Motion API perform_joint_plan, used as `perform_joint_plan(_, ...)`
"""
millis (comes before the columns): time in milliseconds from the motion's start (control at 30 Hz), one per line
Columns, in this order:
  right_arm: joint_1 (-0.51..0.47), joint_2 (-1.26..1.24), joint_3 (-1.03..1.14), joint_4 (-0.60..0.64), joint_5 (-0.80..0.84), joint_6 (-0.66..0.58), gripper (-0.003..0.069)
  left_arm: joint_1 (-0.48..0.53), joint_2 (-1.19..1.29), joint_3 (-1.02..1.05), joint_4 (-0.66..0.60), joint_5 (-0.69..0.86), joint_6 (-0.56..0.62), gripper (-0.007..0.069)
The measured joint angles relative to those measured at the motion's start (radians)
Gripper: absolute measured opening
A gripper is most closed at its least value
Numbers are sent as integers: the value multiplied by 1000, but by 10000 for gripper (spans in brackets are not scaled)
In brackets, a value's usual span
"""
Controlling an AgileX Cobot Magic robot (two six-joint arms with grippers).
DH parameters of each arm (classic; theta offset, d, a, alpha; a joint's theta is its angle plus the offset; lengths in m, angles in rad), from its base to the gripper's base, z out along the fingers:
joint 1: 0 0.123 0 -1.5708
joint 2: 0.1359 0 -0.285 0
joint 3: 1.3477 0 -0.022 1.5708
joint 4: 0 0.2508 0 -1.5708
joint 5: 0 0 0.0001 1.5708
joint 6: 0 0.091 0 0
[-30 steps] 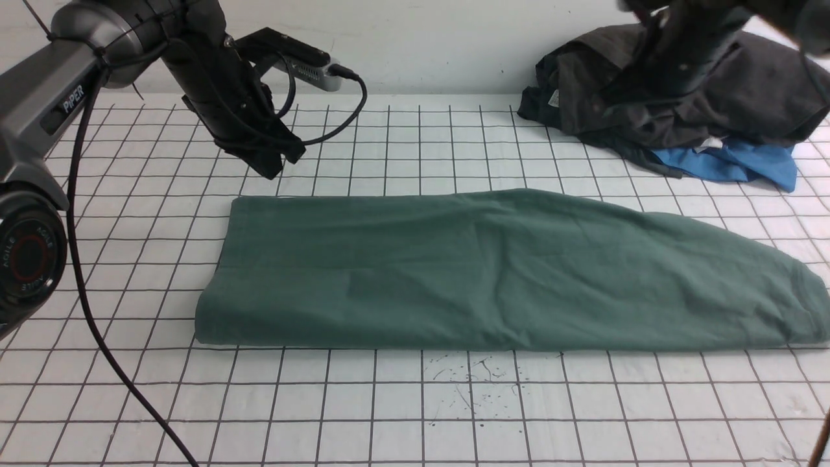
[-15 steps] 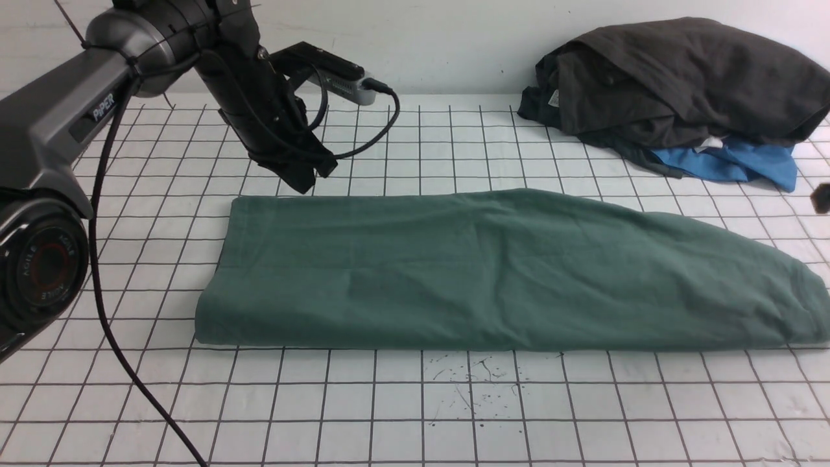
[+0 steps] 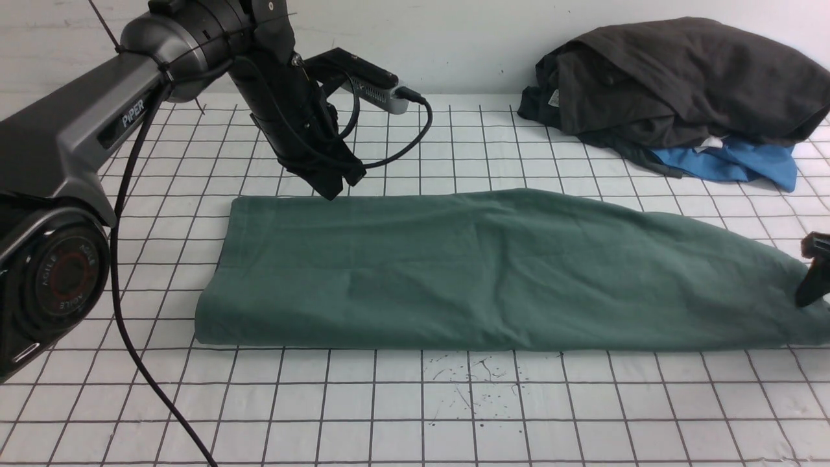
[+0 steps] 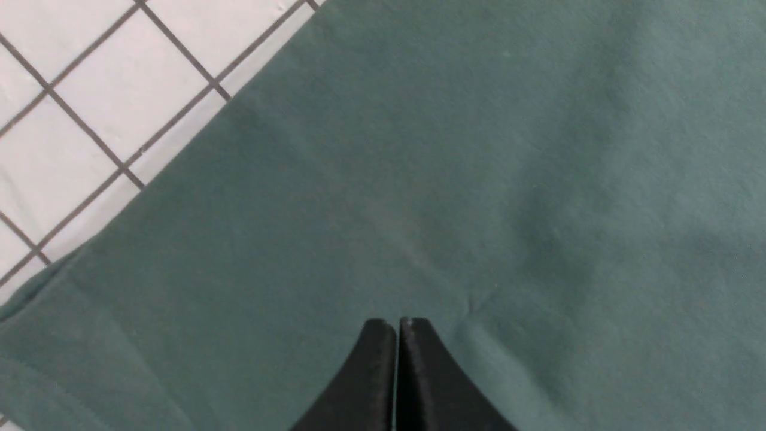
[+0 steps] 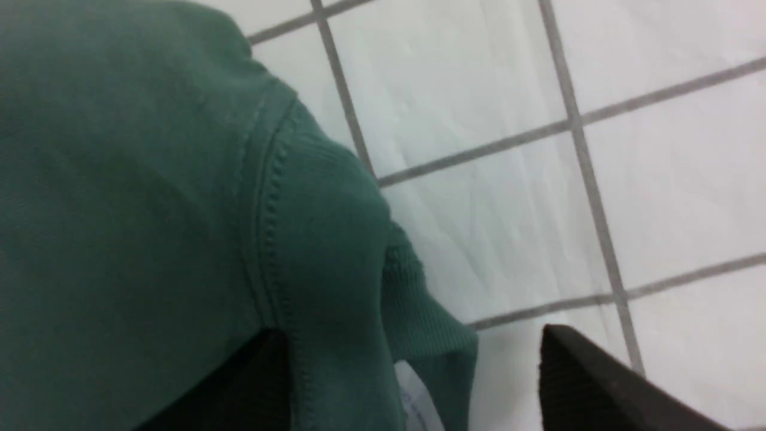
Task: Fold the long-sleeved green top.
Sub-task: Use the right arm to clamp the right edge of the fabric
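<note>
The green long-sleeved top (image 3: 493, 272) lies folded into a long band across the gridded table, with no sleeves or logo showing. My left gripper (image 3: 332, 189) hangs shut and empty just above the top's far edge near its left end. In the left wrist view its closed fingertips (image 4: 397, 324) are over plain green cloth (image 4: 479, 149). My right gripper (image 3: 816, 267) is at the top's right end, mostly cut off by the picture's edge. In the right wrist view it (image 5: 410, 332) is open, with the ribbed neck (image 5: 335, 227) and a white label between the jaws.
A dark grey-black heap of clothes (image 3: 681, 84) lies at the back right with a bright blue garment (image 3: 733, 165) under its front edge. The left arm's black cable (image 3: 130, 344) trails over the white gridded cover (image 3: 415, 415). Ink specks (image 3: 473, 379) mark the cover.
My left arm has moved right and down toward the top's far edge. My right arm has left the dark heap and come down at the top's right end.
</note>
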State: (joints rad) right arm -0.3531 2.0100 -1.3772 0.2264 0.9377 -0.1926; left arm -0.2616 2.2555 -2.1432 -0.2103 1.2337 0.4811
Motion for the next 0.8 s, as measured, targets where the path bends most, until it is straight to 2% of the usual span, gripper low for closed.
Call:
perform_joint_plan(67, 11, 9, 0, -4, -21, 0, 636, 0, 0, 0, 0, 0, 0, -8)
perform_joint_plan(133, 21, 11, 0, -12, -35, 0, 670, 0, 0, 0, 0, 0, 0, -8)
perform_joint_plan(267, 44, 28, 0, -49, -42, 7, 681, 0, 0, 0, 0, 0, 0, -7)
perform_joint_plan(367, 63, 32, -3, -76, -42, 10, 645, 0, 0, 0, 1, 0, 1, -7)
perform_joint_plan(400, 73, 34, -3, -93, -43, 11, 603, 0, 0, 0, 1, 0, 1, -7)
perform_joint_plan(433, 75, 34, -3, -97, -43, 11, 596, 0, 0, 0, 1, 0, 1, -7)
perform_joint_plan(467, 90, 34, -3, -112, -47, 14, 527, 0, 0, 0, 1, 0, 1, -7)
perform_joint_plan(567, 111, 34, -3, -118, -48, 20, 379, 0, 0, 0, 1, 0, 1, -7)
perform_joint_plan(700, 120, 34, -3, -108, -47, 22, 114, 0, 0, 0, 1, 0, 1, -7)
perform_joint_plan(733, 120, 34, -3, -108, -47, 22, 114, 0, 0, 0, 1, 0, 1, -7)
perform_joint_plan(800, 120, 24, -3, -116, -45, 22, 51, 0, -3, 0, 2, 0, 1, -7)
